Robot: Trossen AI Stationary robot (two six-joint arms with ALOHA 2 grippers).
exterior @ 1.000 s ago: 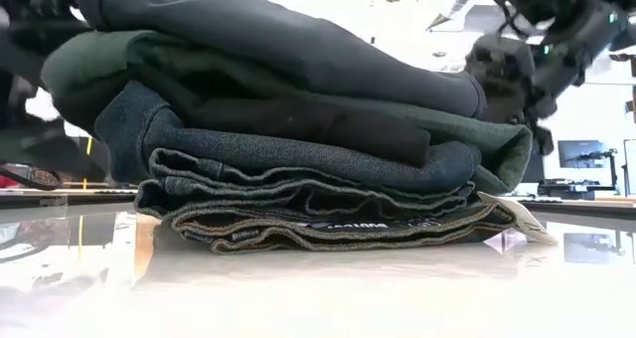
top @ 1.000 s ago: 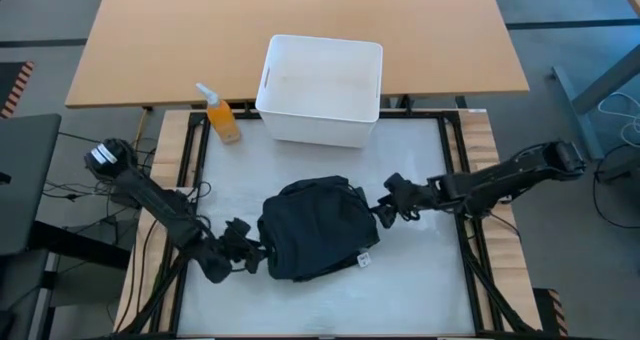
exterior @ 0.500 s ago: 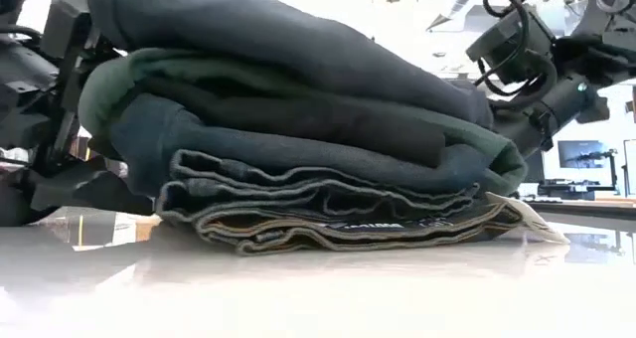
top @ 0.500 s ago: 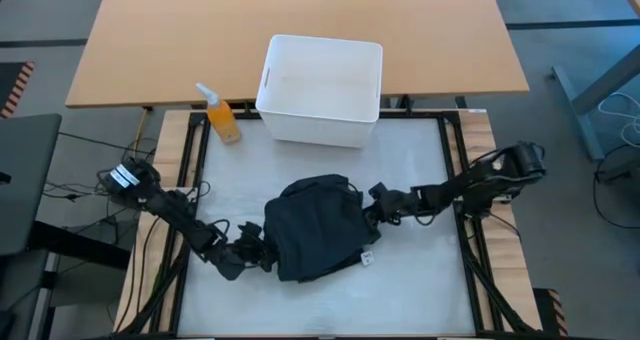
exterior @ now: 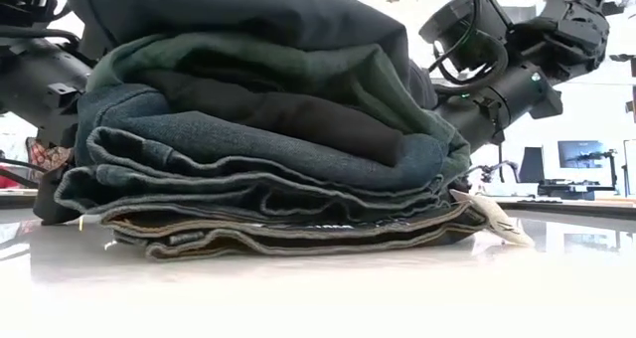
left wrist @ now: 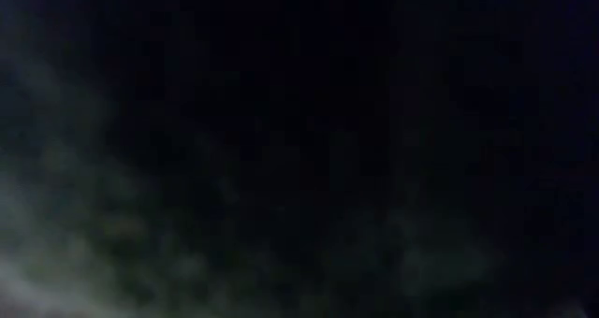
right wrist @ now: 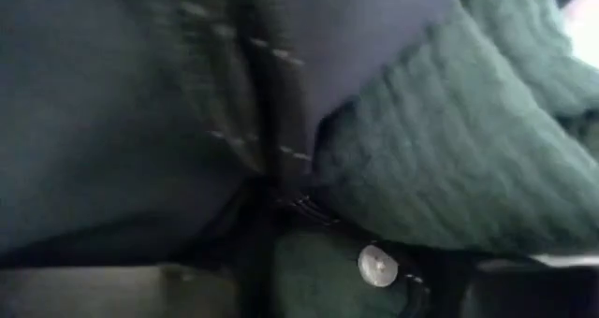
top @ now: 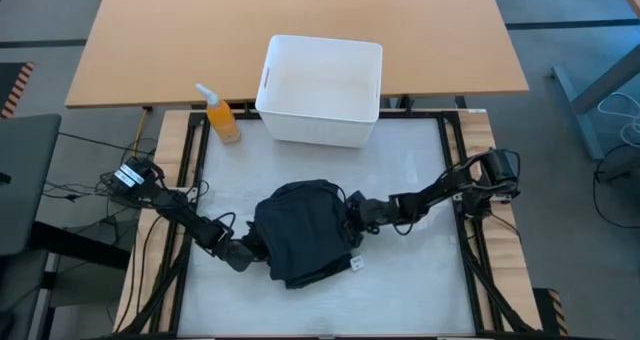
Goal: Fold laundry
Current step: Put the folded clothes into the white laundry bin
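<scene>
The laundry is a stack of folded garments [top: 300,230] lying flat on the white table top: black cloth on top, dark green under it, blue denim [exterior: 248,144] lower down, and a white tag [exterior: 492,224] sticking out at the bottom right. My left gripper [top: 252,250] is against the stack's left side. My right gripper [top: 352,218] is against its right side; in its wrist view green cloth [right wrist: 449,159] and a button [right wrist: 377,265] fill the picture. The left wrist view is dark with cloth. My left gripper meets the left side of the stack [top: 266,246], coming nearly level from the table's left. The cloth hides its fingers, so the layer and the kind of hold cannot be told. The stack rests on the table on its bottom garment.
A white bin [top: 320,75] stands at the table's far edge, with an orange spray bottle [top: 222,115] to its left. Bare table top [top: 410,170] lies around the stack. A wooden table [top: 300,10] stands beyond.
Both grippers have come down and moved in on the stack, the left from the table's left and the right from its right. The stack has slid a little toward the table's left and has bunched narrower between them.
</scene>
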